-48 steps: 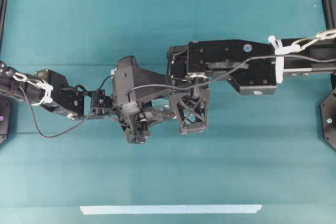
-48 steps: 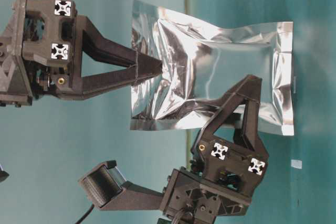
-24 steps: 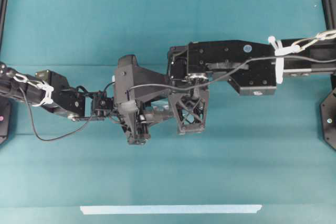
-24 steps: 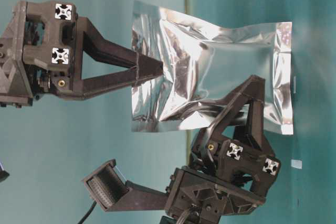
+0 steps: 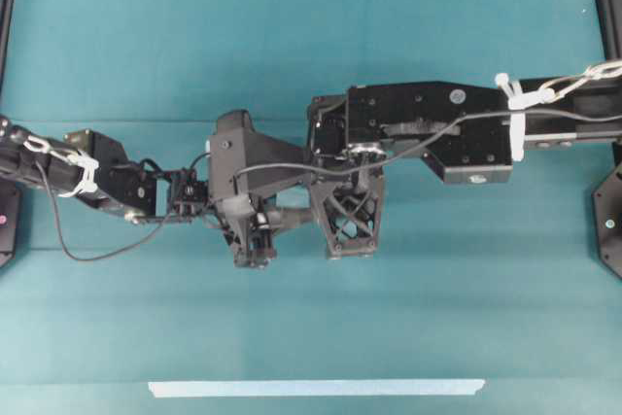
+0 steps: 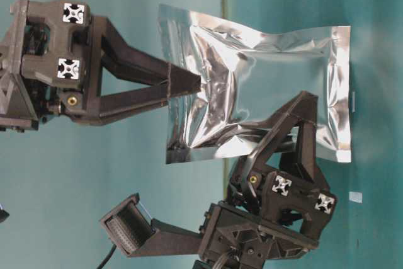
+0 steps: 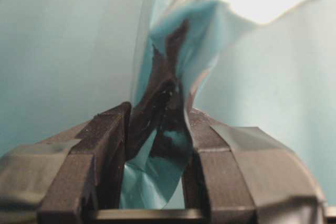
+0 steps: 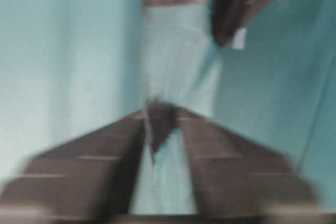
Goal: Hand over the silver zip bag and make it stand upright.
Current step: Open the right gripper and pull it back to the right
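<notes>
The silver zip bag [image 6: 252, 86] stood upright on the teal counter [image 5: 292, 46], with a robot hand at two of its edges. The left hand [image 6: 302, 102] gripped the bag's lower edge as the table-level view showed it. Its fingers [image 7: 110, 140] were closed partway, pinching the crinkled foil flat between their pads, and the foil rose out of the grip in a twisted fold. The right hand [image 6: 192, 83] sat at the bag's left edge in that same view, and its tips overlapped the sealed border. Its wrist view was blurred but showed the fingers parted, with the thin edge of the bag in the gap. I could not tell whether they touched the foil. From overhead both hands covered the bag. A long pale tape strip [image 5: 316, 388] lay on the counter, well apart from the bag.
</notes>
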Tool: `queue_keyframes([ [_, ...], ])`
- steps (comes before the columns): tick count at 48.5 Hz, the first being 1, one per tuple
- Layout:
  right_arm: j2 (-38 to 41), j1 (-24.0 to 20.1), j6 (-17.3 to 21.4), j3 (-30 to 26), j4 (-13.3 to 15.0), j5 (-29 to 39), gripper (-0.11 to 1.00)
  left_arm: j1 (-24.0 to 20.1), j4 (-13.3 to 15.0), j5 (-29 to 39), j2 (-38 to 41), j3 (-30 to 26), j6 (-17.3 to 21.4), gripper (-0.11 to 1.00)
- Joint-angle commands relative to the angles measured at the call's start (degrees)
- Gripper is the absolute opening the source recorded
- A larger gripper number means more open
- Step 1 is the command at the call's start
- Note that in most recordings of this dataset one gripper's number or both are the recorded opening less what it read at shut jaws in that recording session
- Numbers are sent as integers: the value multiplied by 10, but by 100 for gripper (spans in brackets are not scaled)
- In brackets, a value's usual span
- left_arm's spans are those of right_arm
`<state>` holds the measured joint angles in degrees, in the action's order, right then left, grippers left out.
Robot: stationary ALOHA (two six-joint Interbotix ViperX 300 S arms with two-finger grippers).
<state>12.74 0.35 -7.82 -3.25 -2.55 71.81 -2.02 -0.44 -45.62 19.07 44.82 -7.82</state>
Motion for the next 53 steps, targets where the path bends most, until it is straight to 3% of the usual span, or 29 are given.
queue_keyframes([
  [1,-5,-4,15,-4,-3,-3,61,-1,0,2,-4,0,5,30],
  [5,-7,-4,22,-4,2,-4,82,-1,0,13,-4,0,21,30],
  [8,-11,-3,26,-4,10,-4,88,-1,0,23,-4,-1,31,29],
  [21,-62,12,70,9,32,-6,86,0,0,31,-4,-4,38,27],
  [41,-166,11,127,129,38,-122,85,1,0,31,-5,-6,57,27],
  [53,-193,6,146,169,37,-136,85,1,0,32,-6,-7,69,27],
])
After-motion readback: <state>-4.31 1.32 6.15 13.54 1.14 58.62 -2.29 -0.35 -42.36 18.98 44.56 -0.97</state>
